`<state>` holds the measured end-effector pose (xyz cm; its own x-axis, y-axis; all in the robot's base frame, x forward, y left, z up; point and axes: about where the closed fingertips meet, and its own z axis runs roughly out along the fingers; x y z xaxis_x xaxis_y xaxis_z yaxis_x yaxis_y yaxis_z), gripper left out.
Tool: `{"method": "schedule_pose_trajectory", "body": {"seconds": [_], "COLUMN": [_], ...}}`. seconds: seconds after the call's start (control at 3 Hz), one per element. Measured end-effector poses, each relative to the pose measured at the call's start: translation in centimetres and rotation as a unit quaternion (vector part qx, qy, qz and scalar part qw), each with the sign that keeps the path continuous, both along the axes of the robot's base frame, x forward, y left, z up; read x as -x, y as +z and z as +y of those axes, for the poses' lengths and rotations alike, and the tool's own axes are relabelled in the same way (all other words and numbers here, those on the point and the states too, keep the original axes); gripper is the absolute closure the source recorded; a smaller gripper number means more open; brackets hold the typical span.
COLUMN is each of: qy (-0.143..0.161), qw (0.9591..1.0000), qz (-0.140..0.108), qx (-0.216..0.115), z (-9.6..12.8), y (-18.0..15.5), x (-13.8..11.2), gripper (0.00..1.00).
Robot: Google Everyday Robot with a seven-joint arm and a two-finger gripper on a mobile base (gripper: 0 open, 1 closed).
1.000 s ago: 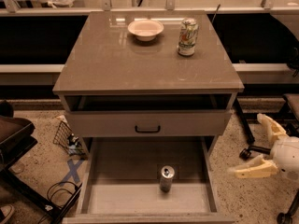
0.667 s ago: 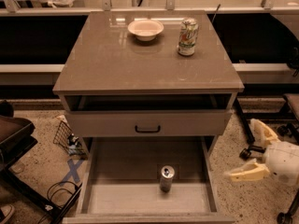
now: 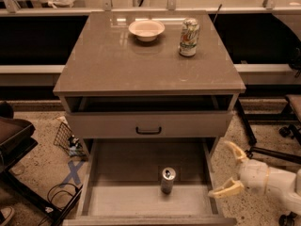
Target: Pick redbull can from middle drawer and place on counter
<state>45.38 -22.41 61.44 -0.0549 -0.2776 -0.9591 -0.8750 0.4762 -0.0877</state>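
The redbull can [image 3: 168, 180] stands upright on the floor of the open middle drawer [image 3: 122, 166], right of centre and toward the front. The counter [image 3: 141, 62] is the glossy slab on top of the cabinet. My gripper [image 3: 231, 169] is open and empty. It hangs to the right of the drawer, outside its right wall, about level with the can. Its two pale fingers [image 3: 227, 189] point left toward the drawer.
A white bowl [image 3: 146, 29] and a green-and-white soda can [image 3: 189, 36] stand at the back of the counter. A drawer front with a black handle [image 3: 148, 130] overhangs the open drawer. Chair legs [image 3: 268, 152] are on the right, and cables and a wire basket [image 3: 66, 138] on the left.
My gripper has moved left, closer to the drawer's right wall. The can and the things on the counter have not moved.
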Motion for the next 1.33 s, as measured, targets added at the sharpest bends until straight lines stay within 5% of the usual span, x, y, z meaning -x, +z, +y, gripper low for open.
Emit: {"method": "schedule_pose_trajectory", "body": {"seconds": [0.67,1.33], "qy": [0.054,0.053], "qw": [0.9982,0.9980], "qz": [0.014,0.033], "qx": [0.022,-0.008], "z": [5.3,11.5], "y": [-8.5,-14.2], "x": [-0.4,-2.9], "gripper": [0.00,0.00]}}
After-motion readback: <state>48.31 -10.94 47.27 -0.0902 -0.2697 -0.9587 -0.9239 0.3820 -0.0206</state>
